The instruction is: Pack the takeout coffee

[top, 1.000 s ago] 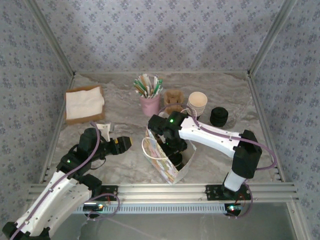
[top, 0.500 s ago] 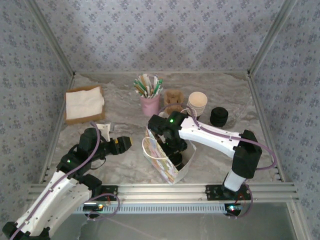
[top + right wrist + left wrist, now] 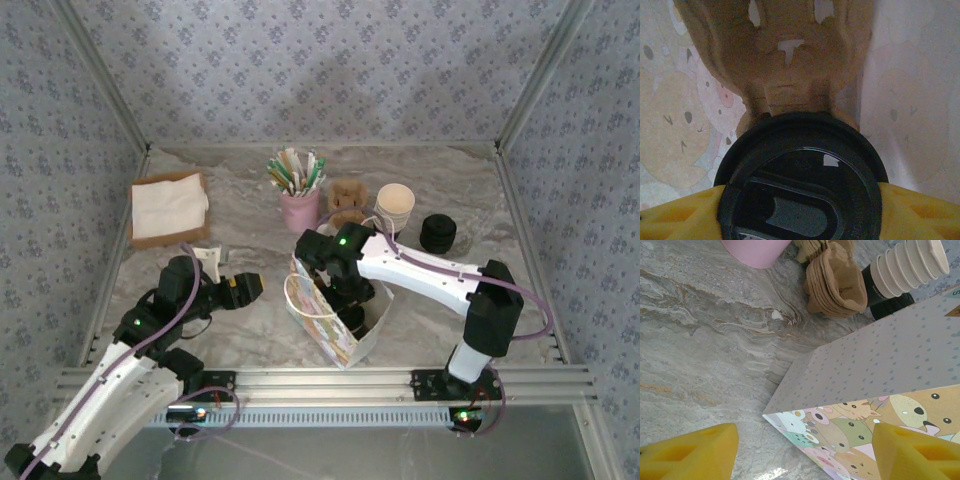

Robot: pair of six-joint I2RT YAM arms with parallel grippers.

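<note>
Right hand (image 3: 801,214), inside the paper bag (image 3: 912,90), flanks the takeout coffee (image 3: 800,175) just under its black lid (image 3: 845,145); a pinch cannot be confirmed. Light, crushable paper likely favours a gentle, upright hold on the body.

I see a grey marbled table (image 3: 230,190). Far left on it sits a brown tray (image 3: 150,238) of white napkins. Along the back stand a pink holder (image 3: 299,210), brown pulp carriers (image 3: 346,196), stacked cream cups (image 3: 394,207) and black lids (image 3: 437,233). Nearer me stands a cartoon-printed paper bag (image 3: 335,335).
</note>
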